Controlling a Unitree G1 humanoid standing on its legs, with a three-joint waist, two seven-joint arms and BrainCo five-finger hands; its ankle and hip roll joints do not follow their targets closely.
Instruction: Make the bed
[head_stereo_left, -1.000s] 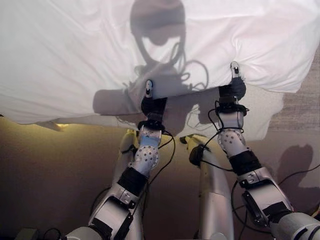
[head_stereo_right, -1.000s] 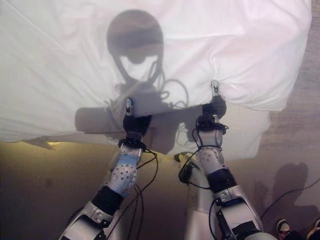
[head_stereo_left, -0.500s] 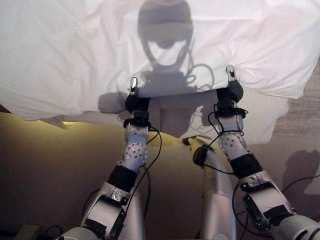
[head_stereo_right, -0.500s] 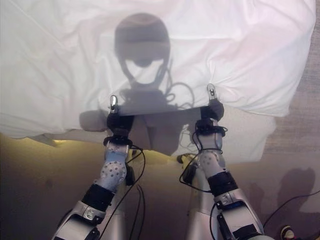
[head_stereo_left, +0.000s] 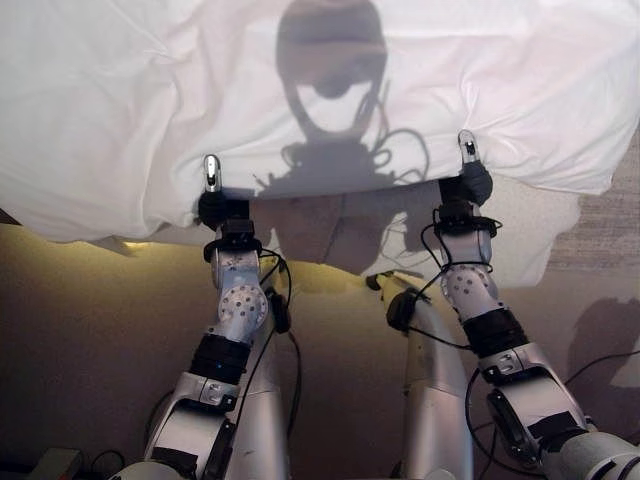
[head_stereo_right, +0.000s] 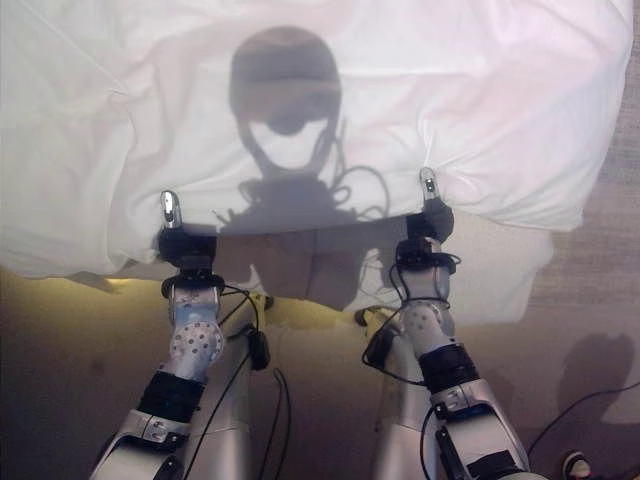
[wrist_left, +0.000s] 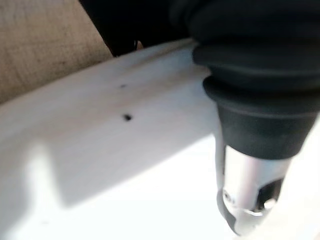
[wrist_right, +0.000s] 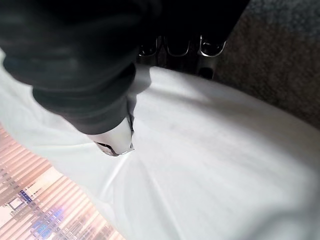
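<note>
A white duvet covers the bed and fills the upper half of both eye views. Its near edge hangs toward me. My left hand is open at that edge left of centre, thumb on top of the cloth and fingers beneath it. My right hand is shut on the same edge further right, with thumb and fingers placed the same way. In the left wrist view the thumb is over the white cloth. In the right wrist view curled fingers and the thumb pinch the duvet.
A white sheet hangs below the duvet at the right corner. Under the duvet's edge runs the beige side of the bed, with a strip of warm light. Grey carpet lies at the right.
My left hand has slid left along the duvet's edge, widening the gap between the hands. The right hand has stayed nearly in place.
</note>
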